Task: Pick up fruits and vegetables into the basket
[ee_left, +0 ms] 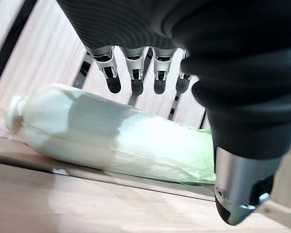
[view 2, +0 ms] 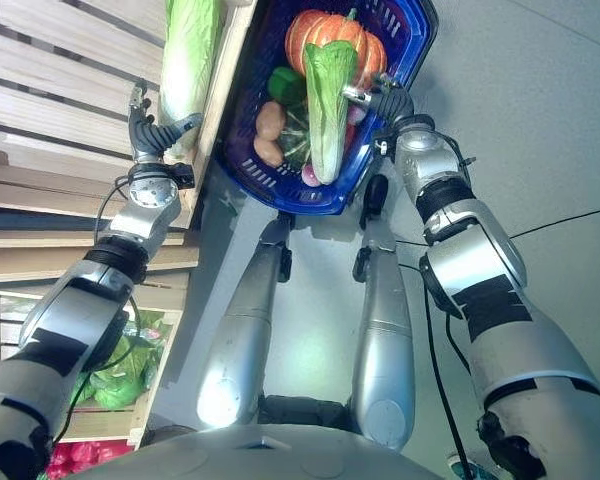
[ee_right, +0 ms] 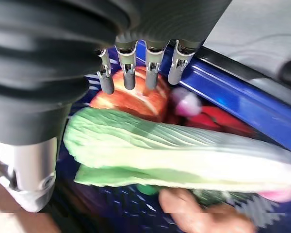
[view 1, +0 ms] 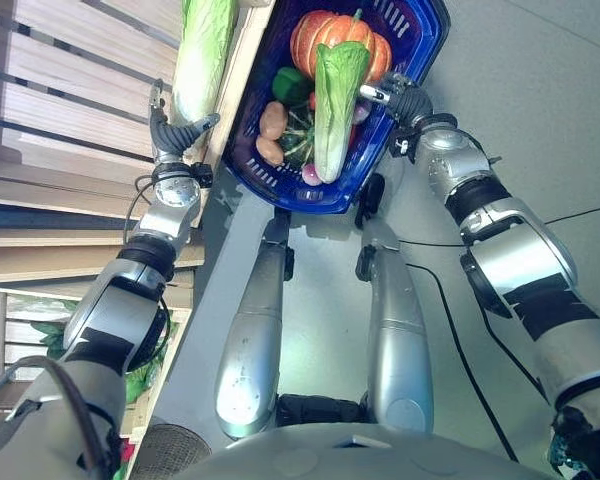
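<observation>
**Cabbage on shelf awaiting pick; basket already part loaded**

Fingers of the left robot hand point(ee_left: 136, 77) are hanging straight and released just above a pale napa cabbage point(ee_left: 111, 141), not touching it. That cabbage is lying on its side on a slatted wooden shelf point(view 1: 70, 110), beside the blue basket point(view 1: 270, 180). Judged from its look, it is light for its bulk, stiff at the white stalk end and soft and crushable at the green leaf end. The firm middle of the stalk appears to be the safest place to take hold, with fingers over the top and thumb underneath; the smooth skin could be slippery.

Right robot hand point(ee_right: 136, 73) is reaching over the basket rim, fingers extended and holding nothing, tips hovering just above a second cabbage point(view 1: 335, 105). This one is resting inside the basket on a pumpkin point(view 1: 325, 35), with potatoes point(view 1: 272, 120) and a green pepper point(view 1: 292, 85) alongside.
</observation>
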